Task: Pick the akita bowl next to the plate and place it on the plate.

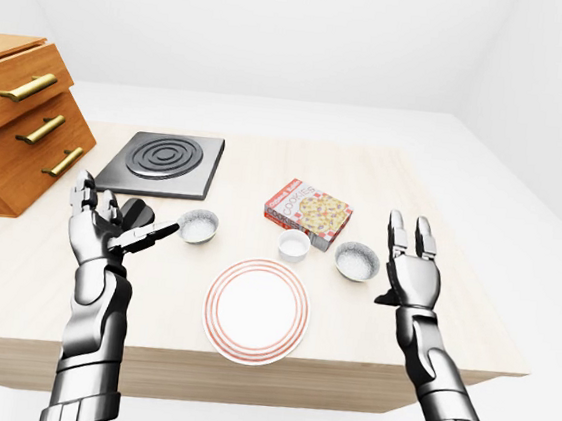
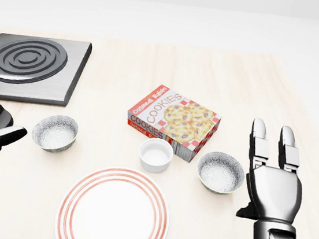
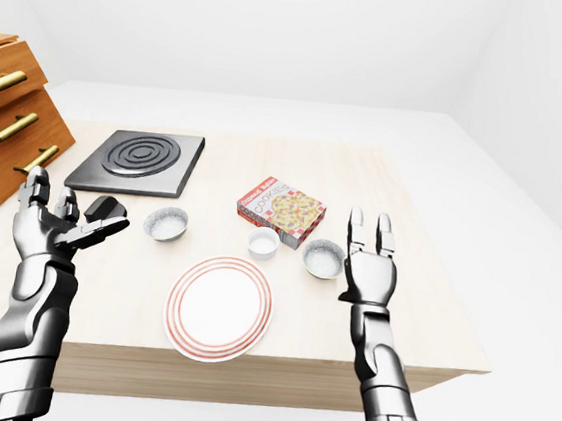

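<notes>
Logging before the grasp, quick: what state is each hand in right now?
Left hand: open, holding nothing.
Right hand: open, fingers pointing up, holding nothing.

Hardly any gap between right hand (image 2: 272,194) and speckled bowl (image 2: 220,172); ramekin (image 2: 155,155) and cookie box (image 2: 174,121) crowd bowl's upper left; bare table (image 2: 190,212) toward plate (image 2: 113,214).

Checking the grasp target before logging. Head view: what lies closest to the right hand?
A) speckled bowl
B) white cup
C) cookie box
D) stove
A: the speckled bowl sits just left of the open right hand, not touching it. The white cup and cookie box lie further left.
</notes>
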Robot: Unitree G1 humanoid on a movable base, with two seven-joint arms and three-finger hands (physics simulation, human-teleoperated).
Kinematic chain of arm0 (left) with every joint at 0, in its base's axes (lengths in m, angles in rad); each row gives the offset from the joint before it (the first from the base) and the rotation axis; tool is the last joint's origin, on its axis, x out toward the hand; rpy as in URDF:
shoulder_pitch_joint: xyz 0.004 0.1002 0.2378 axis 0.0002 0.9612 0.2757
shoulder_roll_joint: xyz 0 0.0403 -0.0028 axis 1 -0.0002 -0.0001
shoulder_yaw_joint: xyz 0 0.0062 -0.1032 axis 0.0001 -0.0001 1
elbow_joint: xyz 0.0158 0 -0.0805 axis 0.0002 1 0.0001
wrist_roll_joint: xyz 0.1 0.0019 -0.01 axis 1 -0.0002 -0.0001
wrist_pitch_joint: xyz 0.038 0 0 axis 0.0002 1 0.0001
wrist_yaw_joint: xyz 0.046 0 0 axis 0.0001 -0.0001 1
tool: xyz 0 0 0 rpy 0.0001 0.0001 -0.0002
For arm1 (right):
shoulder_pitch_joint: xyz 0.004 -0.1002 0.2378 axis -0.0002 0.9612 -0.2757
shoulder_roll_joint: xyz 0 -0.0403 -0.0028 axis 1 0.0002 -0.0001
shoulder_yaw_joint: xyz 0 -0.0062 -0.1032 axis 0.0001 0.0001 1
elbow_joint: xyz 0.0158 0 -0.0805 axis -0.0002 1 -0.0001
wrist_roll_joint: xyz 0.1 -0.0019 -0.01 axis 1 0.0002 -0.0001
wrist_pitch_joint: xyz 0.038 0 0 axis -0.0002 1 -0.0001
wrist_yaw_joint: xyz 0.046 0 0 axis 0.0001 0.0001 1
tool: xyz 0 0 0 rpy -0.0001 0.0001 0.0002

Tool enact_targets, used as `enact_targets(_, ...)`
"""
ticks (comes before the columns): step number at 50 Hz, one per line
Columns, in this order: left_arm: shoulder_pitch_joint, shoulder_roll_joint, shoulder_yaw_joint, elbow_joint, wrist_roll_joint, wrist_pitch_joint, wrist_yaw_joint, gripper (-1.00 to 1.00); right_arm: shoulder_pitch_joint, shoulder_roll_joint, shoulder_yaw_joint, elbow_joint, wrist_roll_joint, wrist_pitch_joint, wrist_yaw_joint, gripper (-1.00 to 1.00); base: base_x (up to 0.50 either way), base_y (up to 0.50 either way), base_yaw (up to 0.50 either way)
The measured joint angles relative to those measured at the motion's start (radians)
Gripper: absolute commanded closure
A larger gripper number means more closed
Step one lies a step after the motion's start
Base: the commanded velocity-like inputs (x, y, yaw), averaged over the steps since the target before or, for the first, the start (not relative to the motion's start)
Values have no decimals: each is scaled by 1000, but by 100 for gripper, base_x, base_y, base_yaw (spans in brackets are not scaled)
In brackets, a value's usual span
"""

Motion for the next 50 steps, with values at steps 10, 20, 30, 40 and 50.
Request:
enact_targets(10,1,-1,0,-1,0,0,-1,-100,-16,5,20,40,-24,0,0,-100,0,0,0)
enact_targets(20,-1,0,0,3,-1,-2,-2,-100,-43,6,32,79,-40,0,0,-100,0,0,0)
enact_targets(30,0,0,0,0,-2,0,0,-100,-78,5,42,121,-51,0,0,-100,0,0,0)
enact_targets(40,-1,0,0,2,-2,-1,-1,-100,-109,3,50,166,-60,0,0,-100,0,0,0)
enact_targets(50,-2,0,0,6,-2,-4,-1,-100,-145,3,61,228,-68,0,0,-100,0,0,0)
